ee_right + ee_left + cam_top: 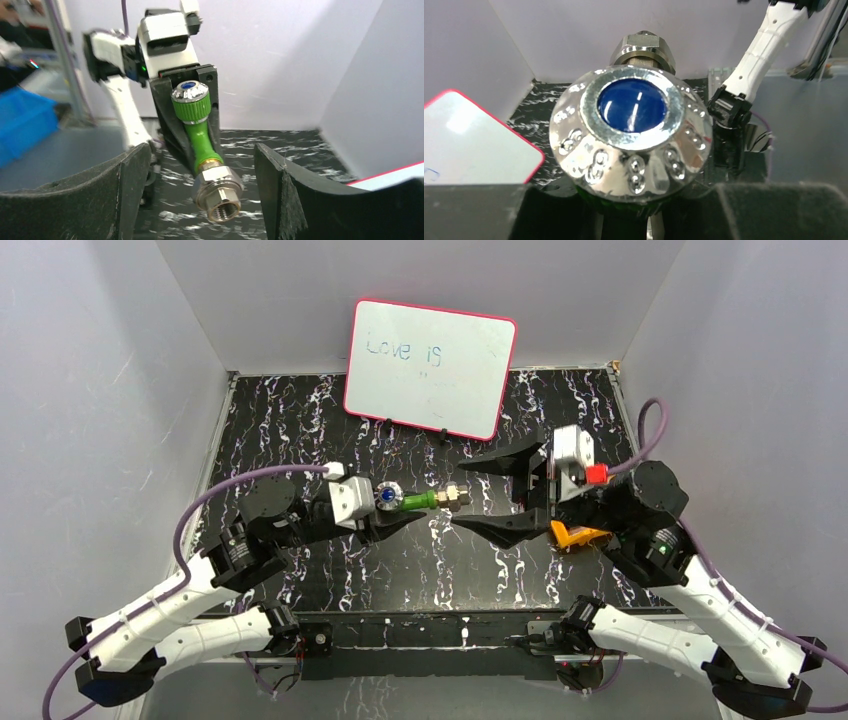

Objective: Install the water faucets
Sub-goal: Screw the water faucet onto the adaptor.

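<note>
The water faucet (415, 502) is a green tap held level above the black marbled table. Its blue-and-silver knob (387, 495) points up and its silver threaded fitting (453, 497) points right. My left gripper (395, 510) is shut on the green body just under the knob. That knob (631, 135) fills the left wrist view, with the fitting (642, 50) behind it. My right gripper (458, 496) is open, one finger on each side of the fitting without touching it. In the right wrist view the fitting (220, 192) hangs between the fingers (100, 200), its threaded hole facing the camera.
A pink-framed whiteboard (430, 368) stands in front of the back wall. An orange tray (575, 535) shows partly under the right wrist. Grey walls close the table on three sides.
</note>
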Robot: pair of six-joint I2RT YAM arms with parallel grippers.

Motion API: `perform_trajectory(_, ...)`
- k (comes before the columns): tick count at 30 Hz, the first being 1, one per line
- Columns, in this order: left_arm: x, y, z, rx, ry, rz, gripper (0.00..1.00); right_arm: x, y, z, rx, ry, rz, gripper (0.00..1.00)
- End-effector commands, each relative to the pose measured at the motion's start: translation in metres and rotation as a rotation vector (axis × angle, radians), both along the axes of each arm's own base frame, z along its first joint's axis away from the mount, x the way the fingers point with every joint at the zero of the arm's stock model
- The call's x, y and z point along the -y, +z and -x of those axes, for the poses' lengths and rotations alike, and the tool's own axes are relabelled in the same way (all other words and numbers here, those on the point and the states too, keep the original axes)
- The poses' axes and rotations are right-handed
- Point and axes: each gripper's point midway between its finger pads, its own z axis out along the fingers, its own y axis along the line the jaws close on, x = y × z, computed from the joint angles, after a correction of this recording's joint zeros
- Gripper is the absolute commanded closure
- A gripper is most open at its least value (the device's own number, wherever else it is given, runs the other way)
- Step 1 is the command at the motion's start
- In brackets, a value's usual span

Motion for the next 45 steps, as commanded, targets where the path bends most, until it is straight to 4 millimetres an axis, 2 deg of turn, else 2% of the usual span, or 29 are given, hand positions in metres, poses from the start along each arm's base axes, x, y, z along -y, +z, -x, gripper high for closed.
perform_trajectory(1,0.002,0.038,0.005,-0.186,0.003,0.157,1.00,0.006,0.005,-0.009,0.381,-0.092,0.041,0.17)
perform_trajectory(4,0.006,0.034,0.008,-0.303,-0.011,0.153,1.00,0.006,-0.001,-0.012,0.526,-0.104,0.091,0.18)
perform_trajectory(10,0.003,0.034,0.016,-0.397,-0.034,0.182,1.00,0.006,-0.012,-0.010,0.701,-0.077,0.150,0.18)
perform_trajectory(16,-0.002,0.035,0.024,-0.434,-0.051,0.200,1.00,0.006,-0.023,-0.011,0.782,-0.061,0.208,0.18)
perform_trajectory(25,-0.002,0.034,0.030,-0.454,-0.081,0.185,1.00,0.003,-0.021,-0.014,0.838,-0.076,0.198,0.24)
perform_trajectory(38,-0.001,0.035,0.035,-0.463,-0.106,0.177,1.00,-0.001,-0.023,-0.012,0.828,-0.038,0.204,0.43)
perform_trajectory(43,-0.001,0.033,0.035,-0.465,-0.108,0.172,1.00,-0.003,-0.023,-0.010,0.818,-0.030,0.194,0.55)
perform_trajectory(45,-0.001,0.032,0.035,-0.464,-0.105,0.167,1.00,-0.003,-0.023,-0.009,0.801,-0.025,0.187,0.63)
